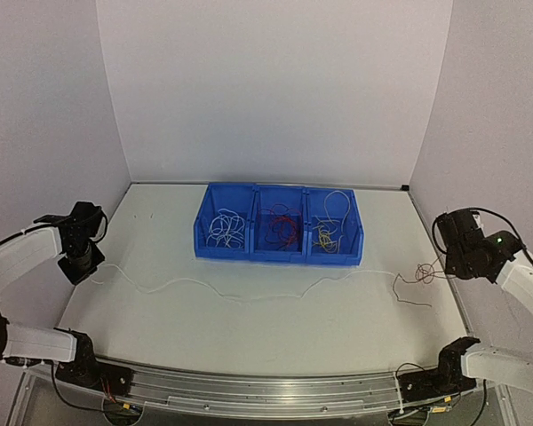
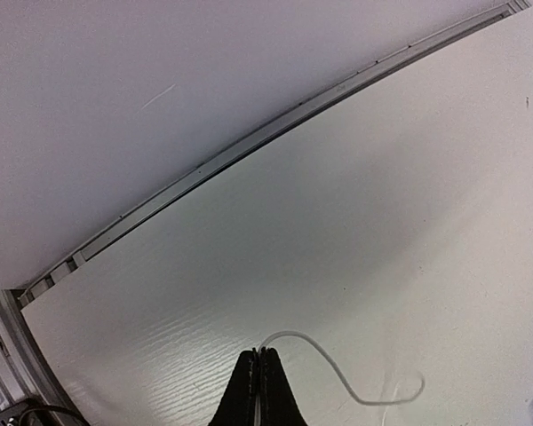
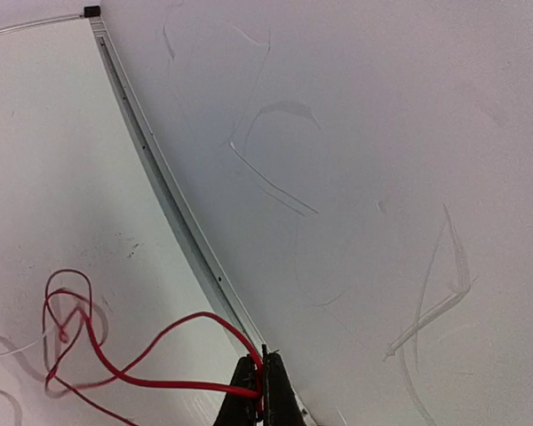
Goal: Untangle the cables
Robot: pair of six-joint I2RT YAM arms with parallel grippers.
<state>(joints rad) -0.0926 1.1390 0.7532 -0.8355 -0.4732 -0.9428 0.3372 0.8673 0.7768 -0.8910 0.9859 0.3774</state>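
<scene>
Pale walls close in a white table [image 1: 275,319], with a blue bin [image 1: 278,252] of three compartments at mid-back: white cables lie in its left part, red in the middle, yellowish in the right. In front of the bin a white cable [image 2: 289,334] lies across the table almost from side to side, slack and wavy. The left gripper [image 2: 259,353] has its jaws pressed together on one end of it, low over the left edge. At the far right the right gripper [image 3: 263,357] pinches a red cable [image 3: 186,384], which loops back into a small tangle [image 1: 419,273] where the white one seems to meet it; whether the two are knotted or merely crossed is too fine to tell. The main risk, as I judge it, is pulling the ends straight apart, which could cinch that tangle tight instead of opening it. Wires this thin may also slip from shut jaws under tension, and then an end would drop or spring away. The right gripper sits close by the edge rail [image 3: 160,191], so the red loops could catch there or slide off the table. A sweeping pull might drag the white cable against the bin.
</scene>
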